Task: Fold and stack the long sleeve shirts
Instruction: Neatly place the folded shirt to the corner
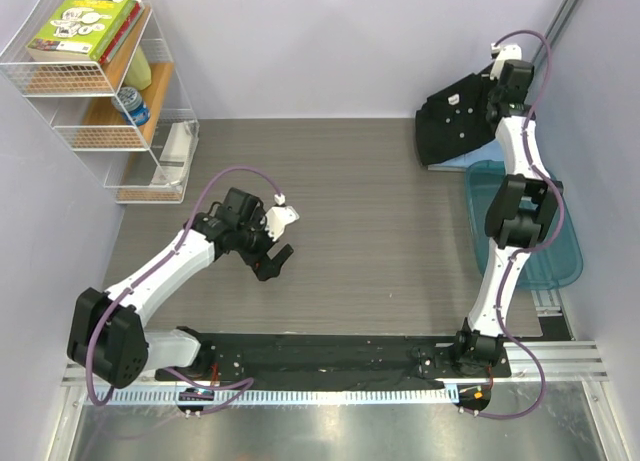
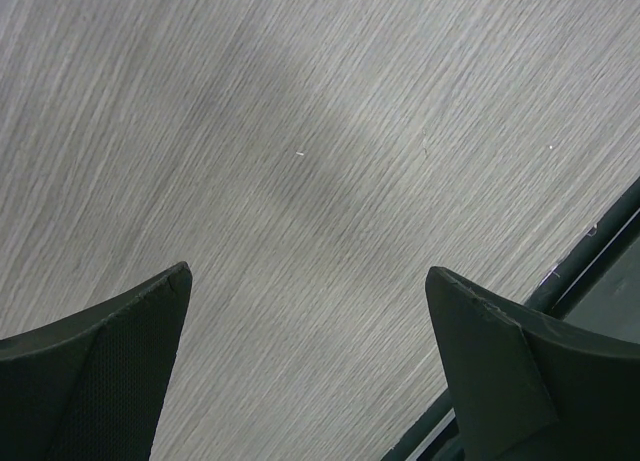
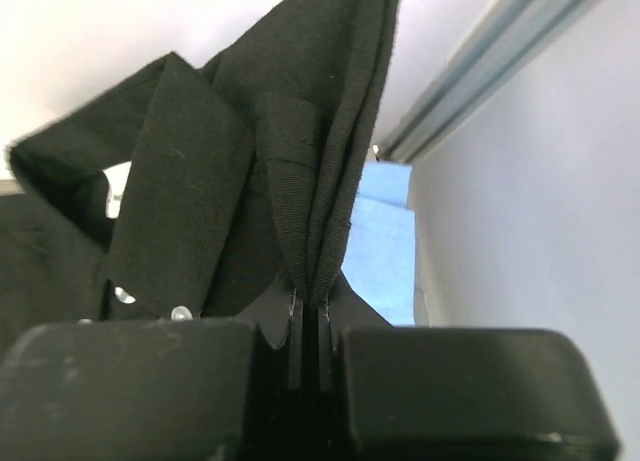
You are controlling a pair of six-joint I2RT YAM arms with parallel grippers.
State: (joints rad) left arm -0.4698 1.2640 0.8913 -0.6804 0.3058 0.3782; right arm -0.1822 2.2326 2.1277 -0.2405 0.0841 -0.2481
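Right claw (image 3: pixel 310 319) pinches black shirt (image 3: pixel 200 191).

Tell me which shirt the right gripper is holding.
The black shirt: its cloth is pinched in the right gripper; the light blue shirt lies ungripped.

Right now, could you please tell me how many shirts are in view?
2. The plain black collared cloth shirt lies far right in the top view, an edge pinched in the right end effector. The light blue cloth shirt peeks out beneath it, mostly hidden.
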